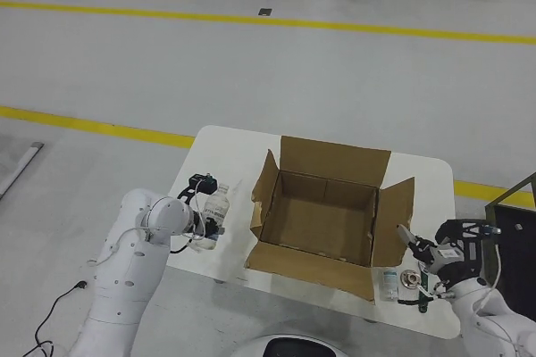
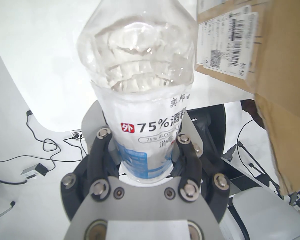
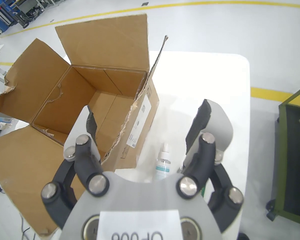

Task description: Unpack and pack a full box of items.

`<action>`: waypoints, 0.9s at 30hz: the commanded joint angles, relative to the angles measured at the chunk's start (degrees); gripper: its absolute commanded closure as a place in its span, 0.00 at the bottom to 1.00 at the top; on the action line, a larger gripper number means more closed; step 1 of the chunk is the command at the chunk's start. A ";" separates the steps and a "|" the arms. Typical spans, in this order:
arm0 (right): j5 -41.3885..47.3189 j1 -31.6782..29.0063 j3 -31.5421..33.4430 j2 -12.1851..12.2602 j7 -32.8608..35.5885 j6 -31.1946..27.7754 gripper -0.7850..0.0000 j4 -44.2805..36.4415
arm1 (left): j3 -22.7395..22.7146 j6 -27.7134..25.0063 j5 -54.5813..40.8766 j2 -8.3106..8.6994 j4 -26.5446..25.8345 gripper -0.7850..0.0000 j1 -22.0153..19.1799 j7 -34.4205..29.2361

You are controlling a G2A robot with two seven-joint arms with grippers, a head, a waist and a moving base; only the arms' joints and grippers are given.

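An open brown cardboard box [image 1: 326,214] stands mid-table with its flaps spread, and its inside looks bare [image 3: 90,96]. My left gripper [image 2: 145,148] is shut on the lower body of a clear alcohol bottle [image 2: 140,58] with a white and blue label. It holds the bottle [image 1: 214,214] beside the box's left wall. At the table's front right my right gripper [image 3: 147,123] stands open near a small white spray bottle [image 3: 162,163] that lies by the box's right wall. From above, that gripper [image 1: 420,252] is close to the spray bottle [image 1: 389,284].
A small round item [image 1: 411,279] and a green object [image 1: 422,301] lie by the spray bottle. The white table's [image 1: 223,147] front edge runs close to both grippers. A dark green cart [image 3: 292,163] stands off the table's right side. Cables lie on the floor at left.
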 commanded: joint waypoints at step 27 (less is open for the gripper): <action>10.29 3.35 -3.96 1.02 6.86 7.63 1.00 7.17 | -3.09 0.25 -4.61 1.07 -10.61 1.00 2.51 -2.08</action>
